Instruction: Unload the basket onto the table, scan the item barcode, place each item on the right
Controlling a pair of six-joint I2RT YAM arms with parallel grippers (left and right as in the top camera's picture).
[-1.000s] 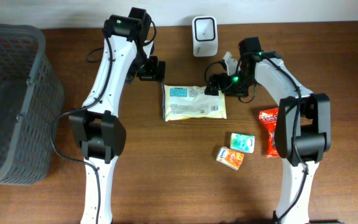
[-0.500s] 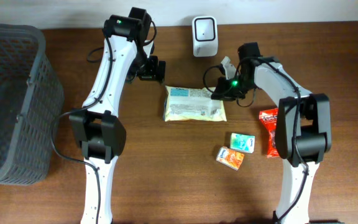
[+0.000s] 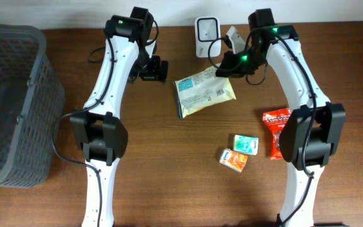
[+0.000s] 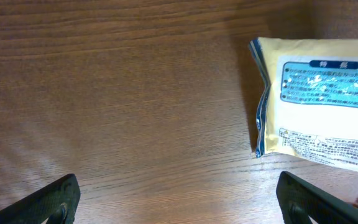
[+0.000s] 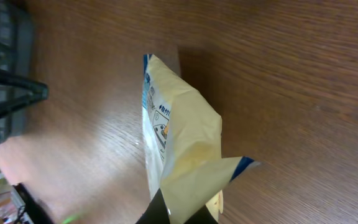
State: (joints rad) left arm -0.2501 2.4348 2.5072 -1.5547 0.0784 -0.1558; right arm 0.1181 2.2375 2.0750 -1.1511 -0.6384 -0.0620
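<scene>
Yellow packet (image 3: 205, 94) has been pulled up, one corner pinched tight in the right pincer (image 3: 225, 67), scanner (image 3: 207, 36) just beside it; left pincer (image 3: 158, 69) is held wide open.

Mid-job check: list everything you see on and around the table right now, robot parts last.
basket: one, dark grey, left edge of the table
scanner: one, white, back edge, centre
packet: one, pale yellow with a blue label, just in front of the scanner, one corner pinched
red pouch: one, red, right side by the right arm's base
teal box: one, teal, front right of centre
orange box: one, orange, just in front of the teal box
table: one, brown wood
left gripper: one, black, open and empty, left of the packet
right gripper: one, black, shut on the packet's corner, beside the scanner
</scene>
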